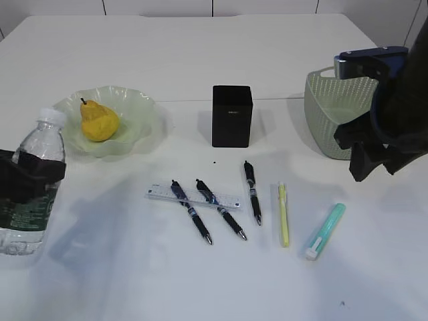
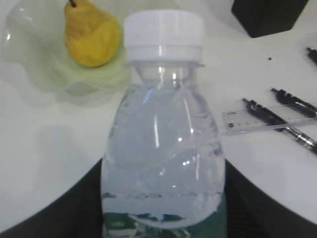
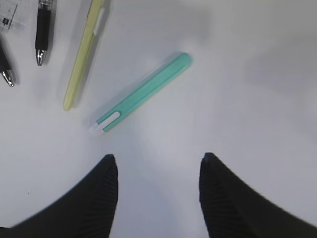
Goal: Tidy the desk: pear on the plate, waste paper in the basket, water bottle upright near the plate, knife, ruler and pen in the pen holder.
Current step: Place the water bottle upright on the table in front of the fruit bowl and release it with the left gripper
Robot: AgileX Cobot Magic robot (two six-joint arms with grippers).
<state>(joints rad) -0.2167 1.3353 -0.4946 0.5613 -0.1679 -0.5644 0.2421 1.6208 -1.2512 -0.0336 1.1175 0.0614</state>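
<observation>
From the outside view we are seeing the water bottle (image 1: 30,184) hanging tilted in the air at the left edge of the desk (image 1: 200,60), near the plate (image 1: 137,124) where the pear (image 1: 99,122) is already lying; the left gripper (image 1: 30,175) is wrapping its dark jaws around the bottle at the label; the right gripper (image 1: 374,157) is hanging in front of the basket (image 1: 321,110), holding nothing.

In the left wrist view we are looking up the bottle (image 2: 163,144); it is nearly full, so we are judging it heavy for its size, smooth and a little squashy; the ribbed label band is giving the firmest hold, and the jaws are pinching there.

In the right wrist view the jaws are standing spread and empty above the teal knife (image 3: 143,91); it is looking light, stiff and slick, lying flat; we are judging its middle the best place to pinch, across the narrow width.
</observation>
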